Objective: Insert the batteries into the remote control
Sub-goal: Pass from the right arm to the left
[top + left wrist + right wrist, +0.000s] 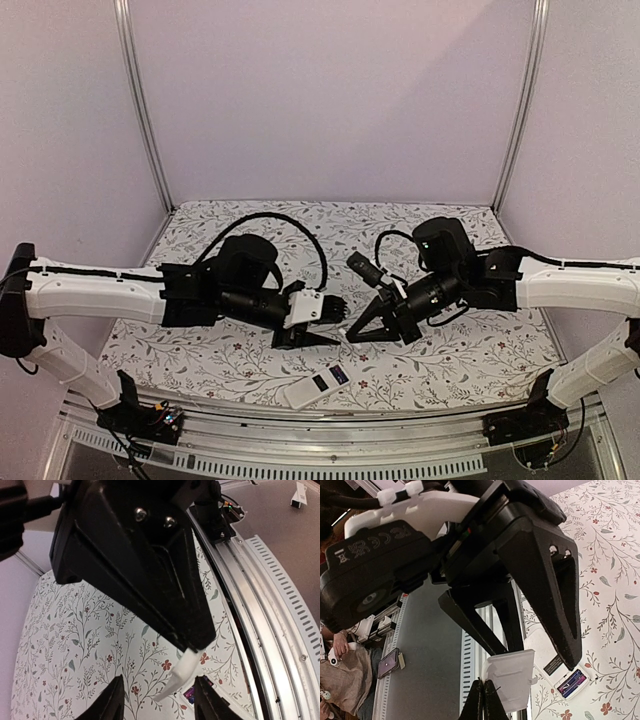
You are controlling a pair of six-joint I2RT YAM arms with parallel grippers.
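Note:
The white remote control (318, 384) lies back-up near the table's front edge. Its compartment is uncovered, and the batteries (572, 681) lie inside it, showing purple-blue. Above the remote, my right gripper (484, 700) is shut on one corner of a loose white battery cover (512, 677) and holds it in the air. In the left wrist view the cover (182, 672) sticks out of the right gripper's tip and hangs between the fingers of my left gripper (159, 690). That gripper stands open around the cover and is not touching it. In the top view the tips of the left gripper (335, 338) and right gripper (352, 333) meet mid-table.
The floral tablecloth (460, 350) covers the table. A slotted metal rail (330, 462) runs along the near edge just past the remote. Both arm bases sit at the front corners. Purple walls close off the back and sides.

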